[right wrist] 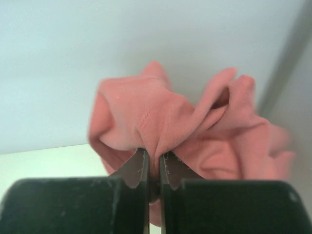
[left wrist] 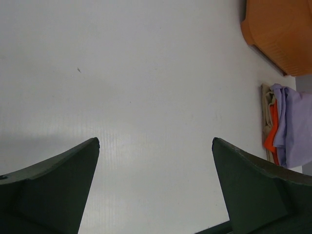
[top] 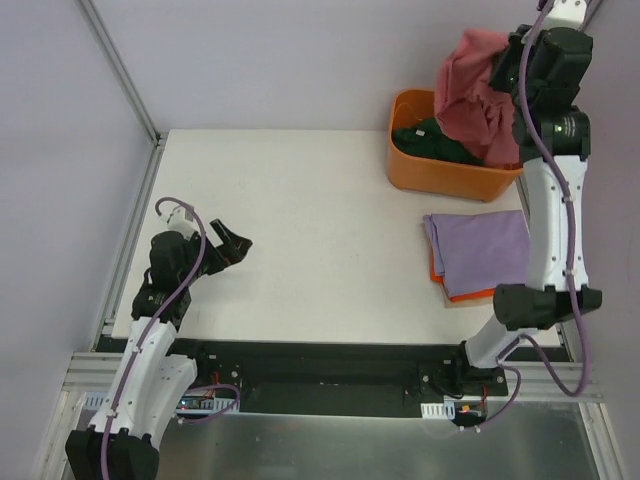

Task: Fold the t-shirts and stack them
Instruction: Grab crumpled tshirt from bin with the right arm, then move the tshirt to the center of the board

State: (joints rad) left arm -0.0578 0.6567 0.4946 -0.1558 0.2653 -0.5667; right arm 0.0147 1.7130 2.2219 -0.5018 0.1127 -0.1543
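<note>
My right gripper [top: 507, 62] is shut on a fold of the dusty red-pink t-shirt [top: 474, 90] and holds it bunched high above the orange tub [top: 440, 170]; in the right wrist view the cloth [right wrist: 170, 117] is pinched between the fingers [right wrist: 139, 168]. A dark green t-shirt [top: 435, 140] lies in the tub. A folded lavender t-shirt [top: 480, 250] lies on a folded orange one [top: 452, 292] at the right, both also in the left wrist view [left wrist: 292, 126]. My left gripper [top: 238, 246] is open and empty over bare table [left wrist: 156, 146] at the left.
The white table [top: 300, 230] runs between the two arms. A grey wall and a metal frame post [top: 120, 70] bound the far and left sides. A cream-coloured layer [left wrist: 266, 112] shows under the folded stack.
</note>
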